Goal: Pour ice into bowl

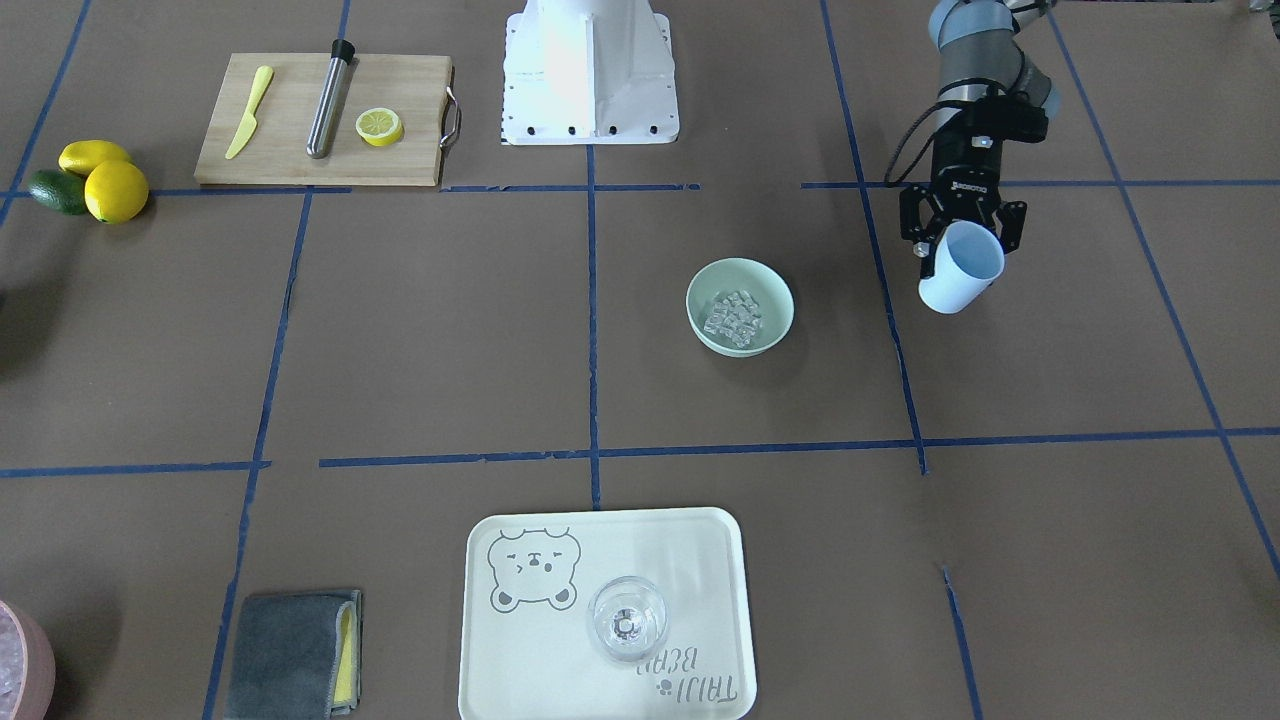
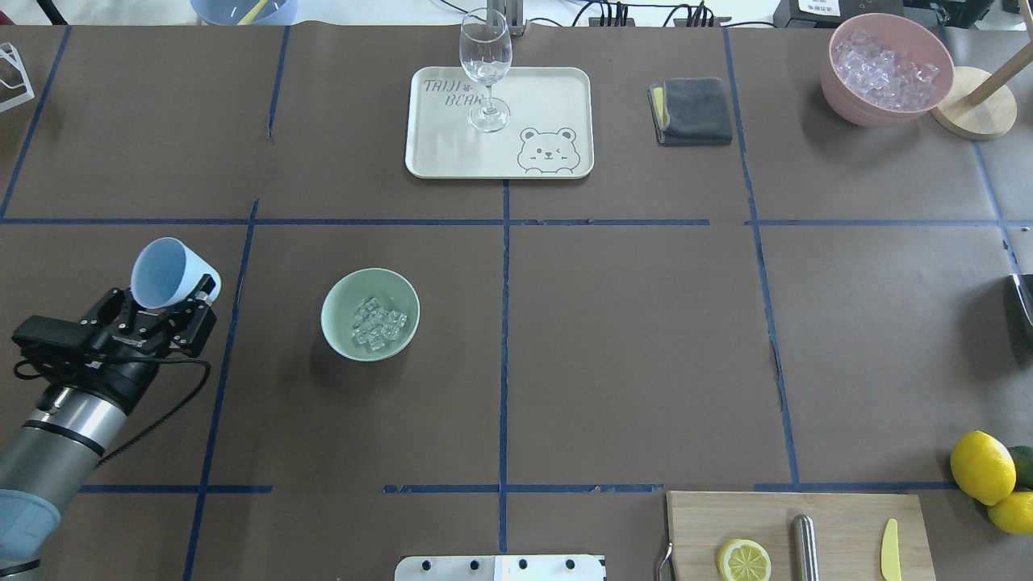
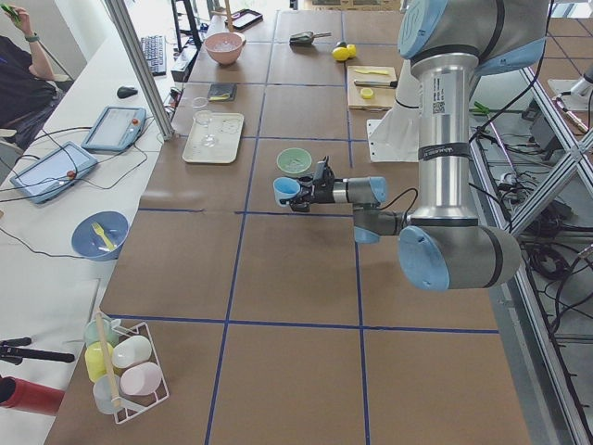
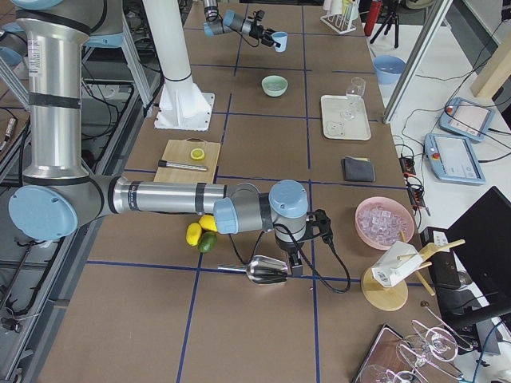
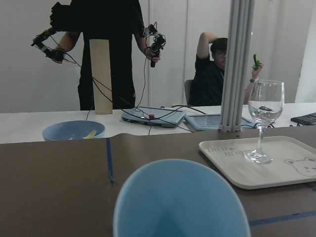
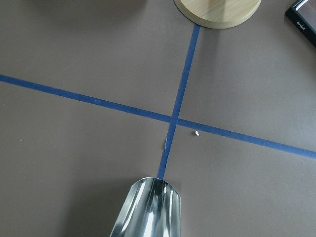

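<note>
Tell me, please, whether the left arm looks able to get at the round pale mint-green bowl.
Probably yes for reaching: the round pale mint-green bowl sits near the left end effector with only bare table between. Grasping it looks unlikely, since that end effector is shut on a light blue cup.

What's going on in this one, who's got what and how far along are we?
The left gripper holds the light blue cup tilted above the table, off to the side of the mint-green bowl, not over it. The ice lies in the bowl and the cup's inside looks empty, so the pour seems done. The right gripper is at the table's far end wide open above a metal scoop that lies on the table.
</note>
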Available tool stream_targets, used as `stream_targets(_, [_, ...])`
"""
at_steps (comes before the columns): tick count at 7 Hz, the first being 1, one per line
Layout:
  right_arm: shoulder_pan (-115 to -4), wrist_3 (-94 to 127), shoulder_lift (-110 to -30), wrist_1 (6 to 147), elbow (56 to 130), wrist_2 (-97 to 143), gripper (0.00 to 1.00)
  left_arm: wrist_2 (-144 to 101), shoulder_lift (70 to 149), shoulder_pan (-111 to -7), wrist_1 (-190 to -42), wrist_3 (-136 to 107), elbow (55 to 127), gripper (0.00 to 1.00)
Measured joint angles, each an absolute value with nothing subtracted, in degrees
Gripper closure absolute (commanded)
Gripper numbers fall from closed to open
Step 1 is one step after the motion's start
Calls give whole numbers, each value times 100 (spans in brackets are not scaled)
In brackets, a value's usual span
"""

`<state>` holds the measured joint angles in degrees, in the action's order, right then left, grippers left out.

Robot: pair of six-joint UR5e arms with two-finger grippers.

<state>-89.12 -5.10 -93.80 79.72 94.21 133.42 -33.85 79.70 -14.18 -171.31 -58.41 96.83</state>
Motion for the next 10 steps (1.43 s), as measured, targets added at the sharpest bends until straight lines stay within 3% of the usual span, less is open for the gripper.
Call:
stream_targets(5, [-8912, -510, -9378, 7970, 9437, 13338, 0, -3542, 7679, -1893, -17114, -6657, 8557, 100])
stream_targets(8, [-8912, -510, -9372, 7965, 9439, 13334, 0, -3763, 7859, -1873, -17104, -6669, 8196, 90])
stream_targets(9, [-8912, -510, -9368, 7964, 9440, 13333, 0, -3863, 7895, -1868, -17113, -6667, 8174, 80])
stream_targets(10, [-8912, -510, -9364, 7963, 9439, 13333, 0, -3976, 7911, -1866, -17122, -6667, 8175, 49])
